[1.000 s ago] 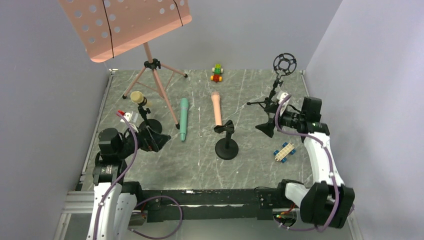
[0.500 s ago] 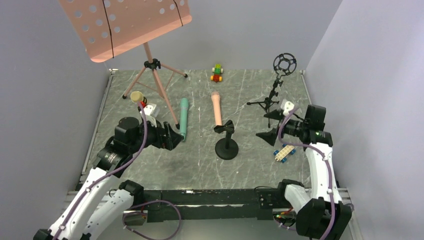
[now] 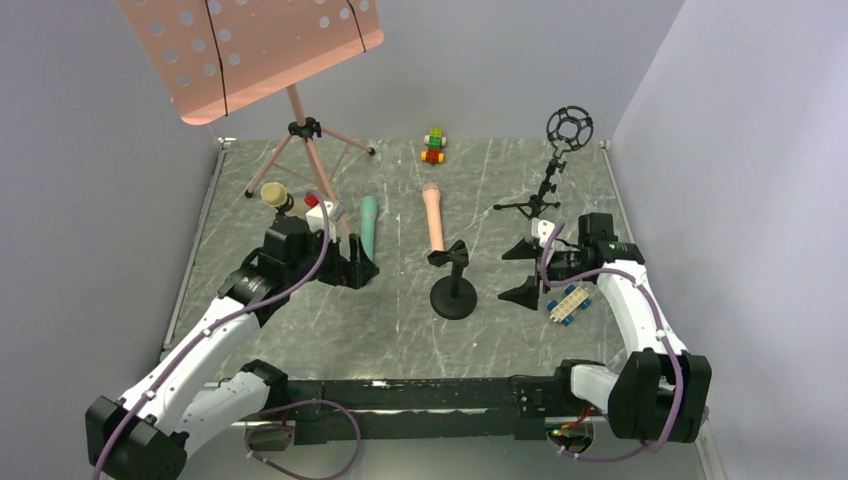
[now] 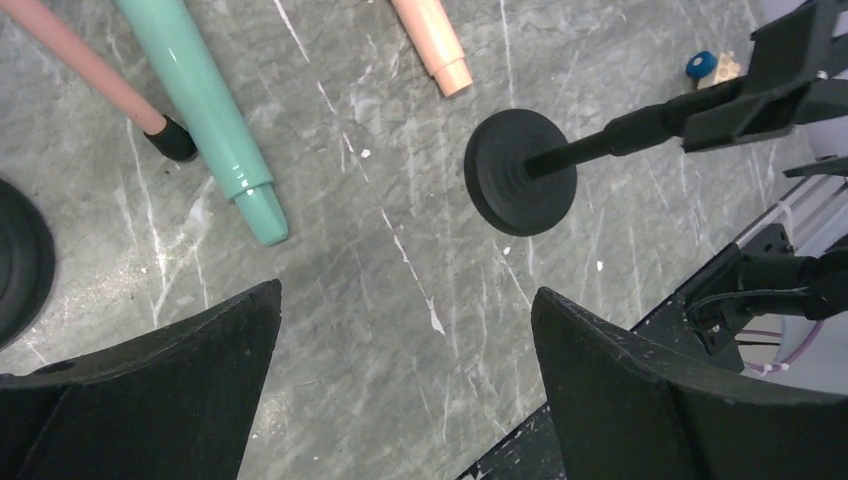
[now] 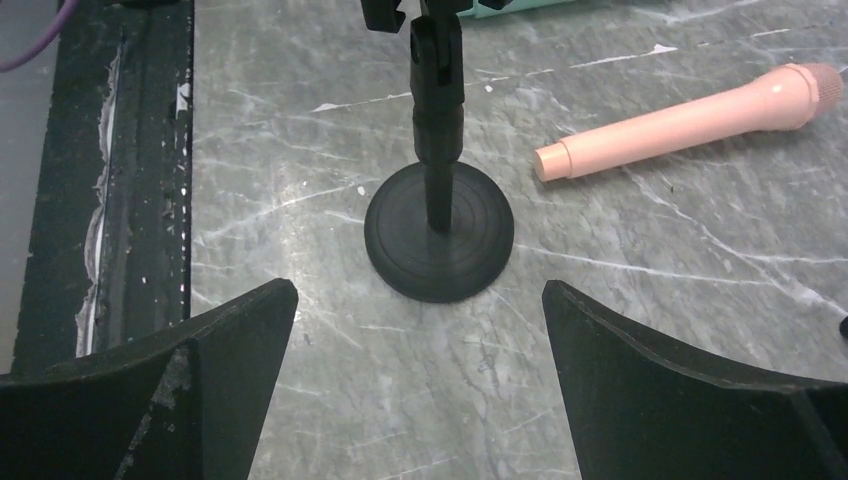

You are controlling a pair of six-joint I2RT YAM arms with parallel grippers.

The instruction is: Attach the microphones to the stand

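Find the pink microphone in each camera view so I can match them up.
Top external: the pink microphone lies mid-table, just beyond the round-base stand.
Left wrist: only its tail end, at the top edge.
Right wrist: upper right, lying flat.
Shared landmark: the round-base stand.

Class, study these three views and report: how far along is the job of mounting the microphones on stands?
Done: the yellow microphone looks already mounted upright at the left. In hand: nothing; the left claw hangs open near the tail of the green microphone, the right claw open facing the empty middle stand. Left: the green microphone and the pink microphone lie flat on the table, unmounted.
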